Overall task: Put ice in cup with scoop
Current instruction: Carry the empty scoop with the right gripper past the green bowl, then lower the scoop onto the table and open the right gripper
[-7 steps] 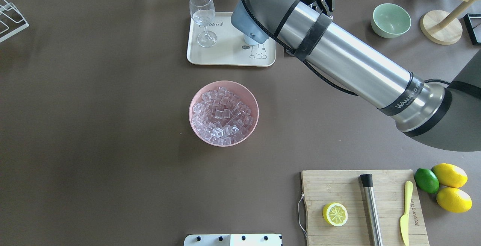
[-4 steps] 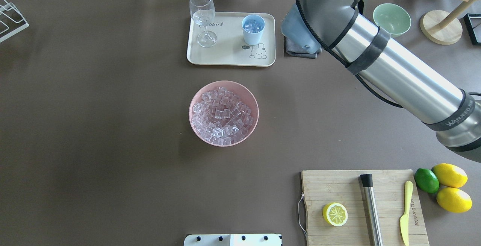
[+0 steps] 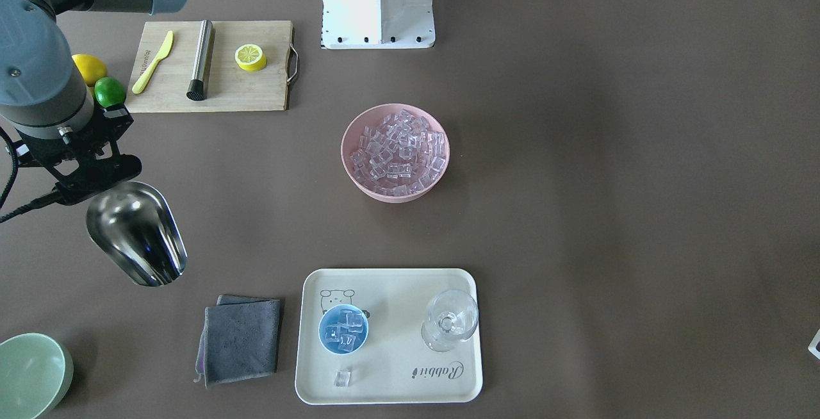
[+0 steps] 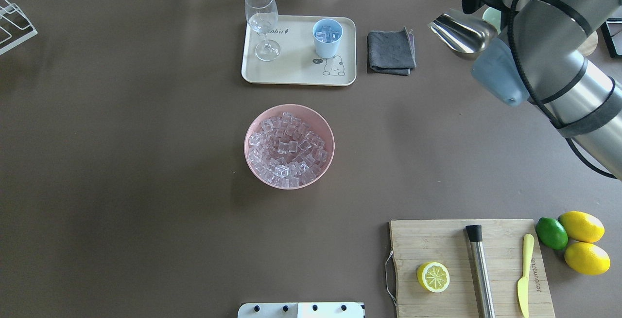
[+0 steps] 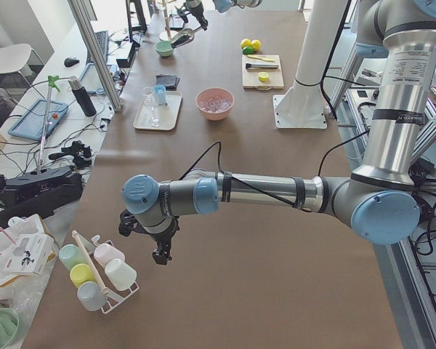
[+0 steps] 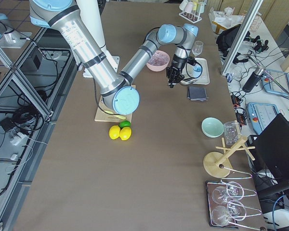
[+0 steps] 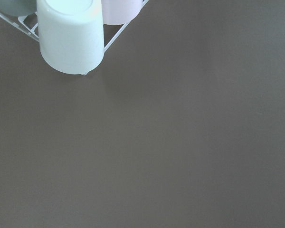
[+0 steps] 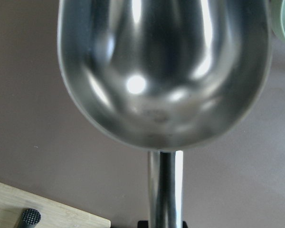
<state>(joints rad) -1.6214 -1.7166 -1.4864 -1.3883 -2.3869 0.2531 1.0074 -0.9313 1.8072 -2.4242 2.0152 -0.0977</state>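
Observation:
My right gripper (image 3: 86,180) is shut on the handle of the shiny silver scoop (image 3: 138,234). It holds the scoop above the table near the pale-green bowl, right of the grey cloth in the overhead view (image 4: 460,32). The scoop's trough is empty in the right wrist view (image 8: 164,71). The light-blue cup (image 4: 327,38) stands on the cream tray (image 4: 296,72) with several ice cubes (image 3: 343,330) in it. More ice (image 4: 287,148) fills the pink bowl (image 4: 246,146). One cube (image 3: 342,378) lies loose on the tray. My left gripper (image 5: 160,254) hangs far off by a cup rack; I cannot tell whether it is open.
A wine glass (image 4: 262,21) stands on the tray. A grey cloth (image 4: 390,51) lies beside it. A pale-green bowl (image 3: 29,374) and a wooden stand (image 4: 571,33) are at the far right. A cutting board (image 4: 437,245) bears a lemon half, a steel cylinder and a knife.
My right arm has swung right from over the cup, carrying the scoop past the cloth. The cup, uncovered, shows ice in it.

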